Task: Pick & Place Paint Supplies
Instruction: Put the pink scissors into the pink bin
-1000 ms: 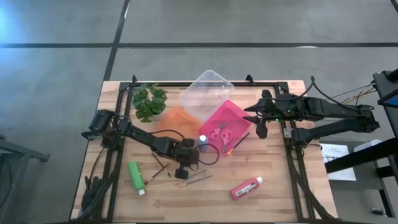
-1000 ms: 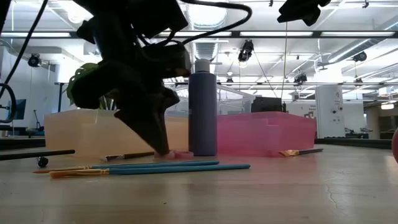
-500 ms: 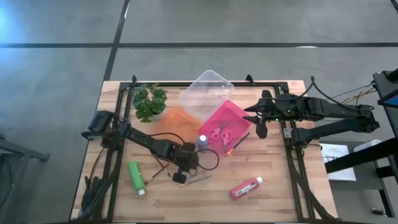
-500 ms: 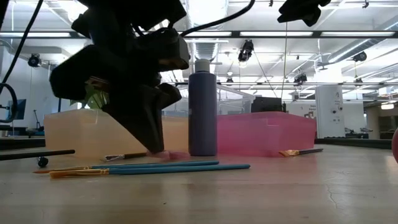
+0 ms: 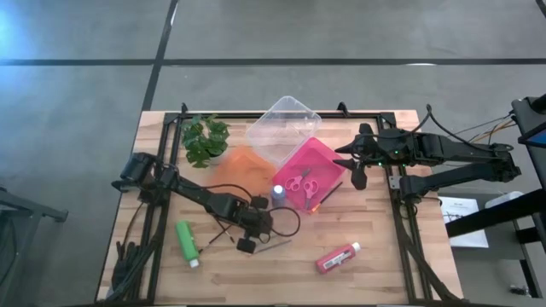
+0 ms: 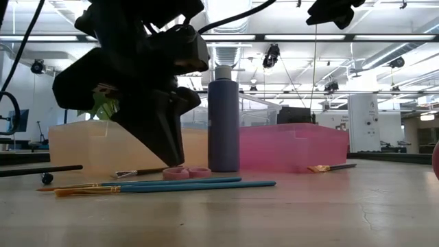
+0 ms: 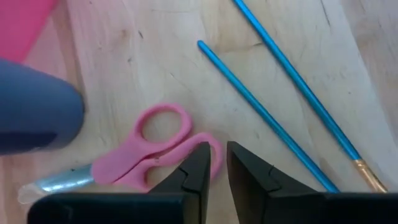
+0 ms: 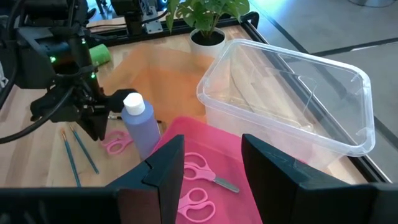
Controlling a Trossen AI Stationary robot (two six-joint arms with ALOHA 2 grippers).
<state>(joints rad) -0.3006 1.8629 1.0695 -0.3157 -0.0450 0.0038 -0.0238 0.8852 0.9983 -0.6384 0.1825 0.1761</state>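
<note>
The left gripper (image 7: 216, 163) hovers low over the pink scissors (image 7: 149, 152), which lie flat on the surface beside the blue-purple bottle (image 6: 222, 118). Its jaws stand slightly apart, empty, tips at the handle loops. The scissors' long axis runs from there toward eight o'clock in the wrist view. The right gripper (image 8: 211, 163), jaws apart and empty, waits over the pink tray (image 5: 324, 158), farther off.

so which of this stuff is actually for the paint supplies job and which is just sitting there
For the job:
- blue-purple paint bottle
- green paint bottle
- red paint bottle
- blue paintbrushes
- pink scissors on the table
- two pink scissors in the pink tray

Lying about:
- leafy plant
- clear tray
- orange tray
- pink tray
</note>
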